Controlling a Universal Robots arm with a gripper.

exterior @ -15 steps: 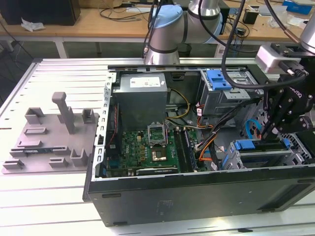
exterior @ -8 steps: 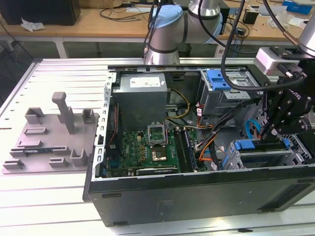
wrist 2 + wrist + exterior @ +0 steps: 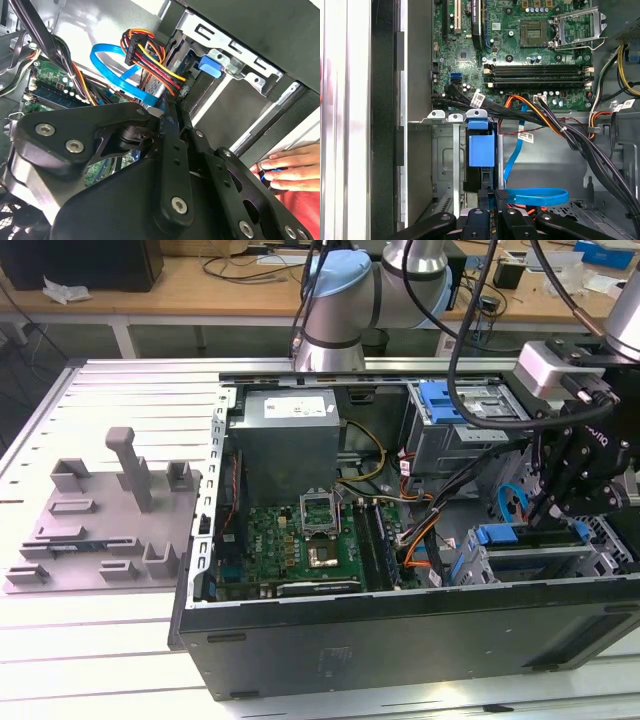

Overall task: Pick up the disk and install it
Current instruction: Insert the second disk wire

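Disk (image 3: 481,150) sits edge-on in drive bay (image 3: 445,150), gripper (image 3: 490,200) fingers closed on its rear edge. Keep it square w/ rails, push slow, mind cables (image 3: 540,195).

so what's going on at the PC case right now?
The arm's gripper is down inside the open computer case, at the drive cage on the exterior view's right. In the first wrist view the disk, in its blue carrier, stands edge-on in a cage slot, directly in front of the gripper. Whether it is fully seated can't be told. A person's hand holds a small object beyond the case in the second wrist view.
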